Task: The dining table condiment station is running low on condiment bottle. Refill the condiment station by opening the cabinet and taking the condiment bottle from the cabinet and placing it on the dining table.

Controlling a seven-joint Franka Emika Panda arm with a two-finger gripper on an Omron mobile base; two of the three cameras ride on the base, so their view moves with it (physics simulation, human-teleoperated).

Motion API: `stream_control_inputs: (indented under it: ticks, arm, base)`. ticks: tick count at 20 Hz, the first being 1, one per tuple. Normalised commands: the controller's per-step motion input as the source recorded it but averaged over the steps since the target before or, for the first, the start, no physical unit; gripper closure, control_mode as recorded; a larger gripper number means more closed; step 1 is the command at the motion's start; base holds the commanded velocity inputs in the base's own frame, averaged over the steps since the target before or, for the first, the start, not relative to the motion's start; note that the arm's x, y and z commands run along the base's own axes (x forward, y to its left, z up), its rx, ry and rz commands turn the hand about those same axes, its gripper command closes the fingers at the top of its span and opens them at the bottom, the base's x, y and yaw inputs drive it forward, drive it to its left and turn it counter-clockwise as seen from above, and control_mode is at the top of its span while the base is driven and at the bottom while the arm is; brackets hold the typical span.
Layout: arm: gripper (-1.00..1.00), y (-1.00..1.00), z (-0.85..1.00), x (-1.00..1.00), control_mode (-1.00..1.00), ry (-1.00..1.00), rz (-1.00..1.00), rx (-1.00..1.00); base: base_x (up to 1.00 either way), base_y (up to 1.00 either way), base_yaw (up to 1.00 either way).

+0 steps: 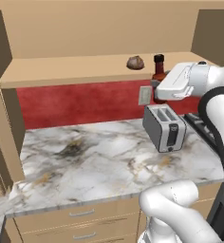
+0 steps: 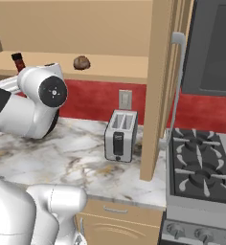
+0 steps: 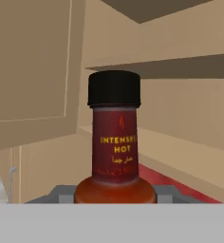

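Hand view: condiment bottle (image 3: 115, 142) base hidden.

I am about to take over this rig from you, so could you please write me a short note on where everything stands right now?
Gripper: jaws stand either side of the condiment bottle's body, looking closed on it; it has left the shelf.
Condiment bottle: upright in the air in front of the shelf, outside the cabinet, right of a small brown round item.
Cabinet: doors open, one door standing out over the marble counter. A toaster sits below the bottle.
Done: cabinet opened, bottle drawn out.
Left: carry the bottle to the dining table, set it down.
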Motion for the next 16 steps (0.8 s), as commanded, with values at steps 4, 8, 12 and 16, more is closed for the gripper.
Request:
stream_control_inputs:
  ticks: [4, 8, 12, 16]
  arm:
    - [1.00, 0.00, 0.00, 0.00, 1.00, 0.00, 0.00, 0.00]
    - [1.00, 0.00, 0.00, 0.00, 1.00, 0.00, 0.00, 0.00]
    - [1.00, 0.00, 0.00, 0.00, 1.00, 0.00, 0.00, 0.00]
    - [1.00, 0.00, 0.00, 0.00, 1.00, 0.00, 0.00, 0.00]
  base:
    - [-0.96, 0.19, -0.02]
    - [-1.00, 0.12, 0.01]
    - [-1.00, 0.00, 0.19]
    - [-1.00, -0.07, 0.41]
